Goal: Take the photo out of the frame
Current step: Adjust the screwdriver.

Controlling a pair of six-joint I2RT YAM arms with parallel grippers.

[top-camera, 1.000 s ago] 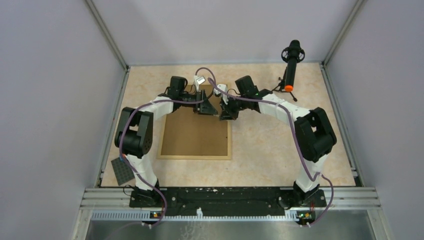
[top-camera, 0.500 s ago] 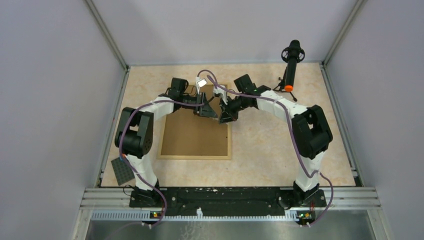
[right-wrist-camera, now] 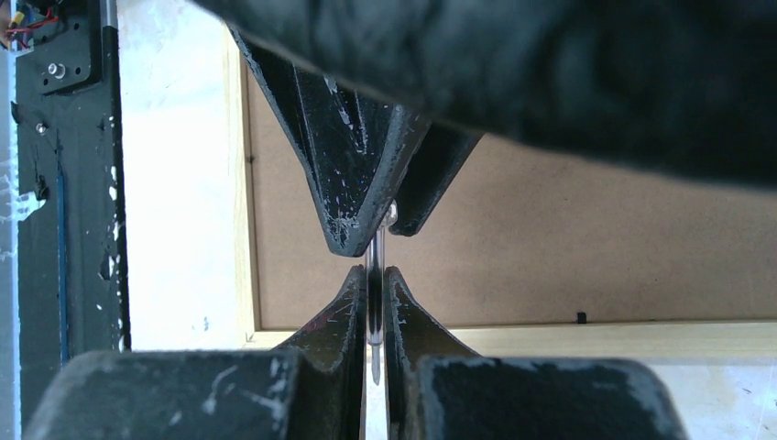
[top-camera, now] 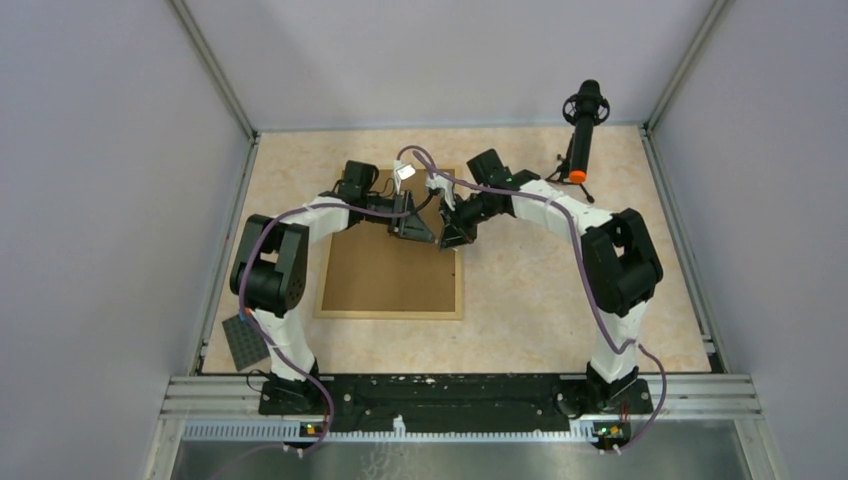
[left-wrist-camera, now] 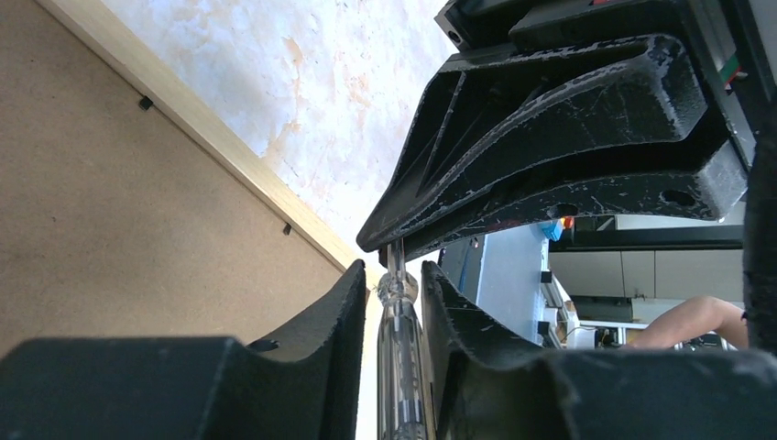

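You have the frame (top-camera: 390,270) lying back side up on the table (top-camera: 560,300), left of centre in the top view, with its brown fibreboard showing; the photo cannot be seen from any camera. Both claws meet tip to tip over the frame's right edge, just above the middle of that view. Your right gripper (right-wrist-camera: 376,275) is pinched tight on the thin shaft of a small clear-handled tool (left-wrist-camera: 400,367), which stands at the lower middle of the left wrist view. Your left gripper (left-wrist-camera: 394,280) is partly open, a finger close on each side of the clear handle; you cannot tell whether it presses on it. A dark grey baseplate (top-camera: 243,345) lies at lower left, apart from the frame
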